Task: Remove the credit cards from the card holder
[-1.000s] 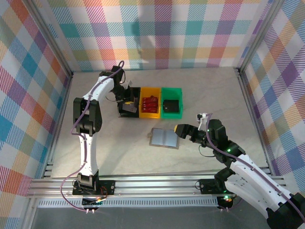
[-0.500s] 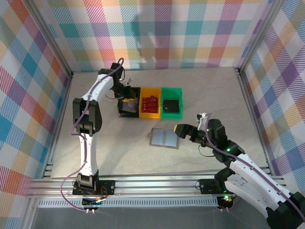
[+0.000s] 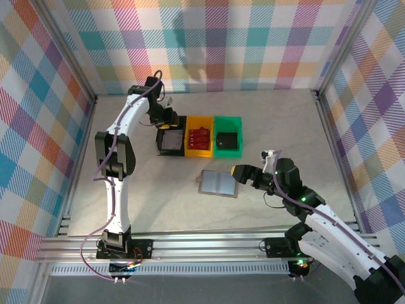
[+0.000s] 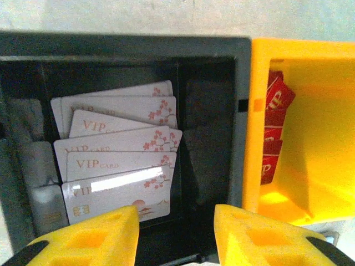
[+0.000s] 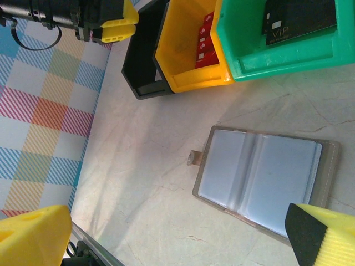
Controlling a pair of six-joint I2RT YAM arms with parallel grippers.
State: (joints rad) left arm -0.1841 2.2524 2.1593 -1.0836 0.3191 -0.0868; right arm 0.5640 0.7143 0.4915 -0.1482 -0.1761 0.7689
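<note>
Left pincer (image 4: pixel 175 224) hangs half-parted and empty over the black plastic bin (image 4: pixel 238 111), where pale rectangular VIP cards (image 4: pixel 116 160) lie fanned. Right pincer (image 3: pixel 240 173), spread wide and empty, sits beside the flat grey bifold card holder (image 5: pixel 263 180) toward the counter's near edge; a careless nudge could slide it.

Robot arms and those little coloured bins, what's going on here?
Two arms are sorting cards out of a card holder. The left arm hangs over the black bin with its jaws apart and empty; white cards lie in that bin. Red cards sit in the yellow bin, a dark card in the green bin. The card holder lies open on the table, its pockets looking empty, with the right arm's wide-open jaws at its edge.
</note>
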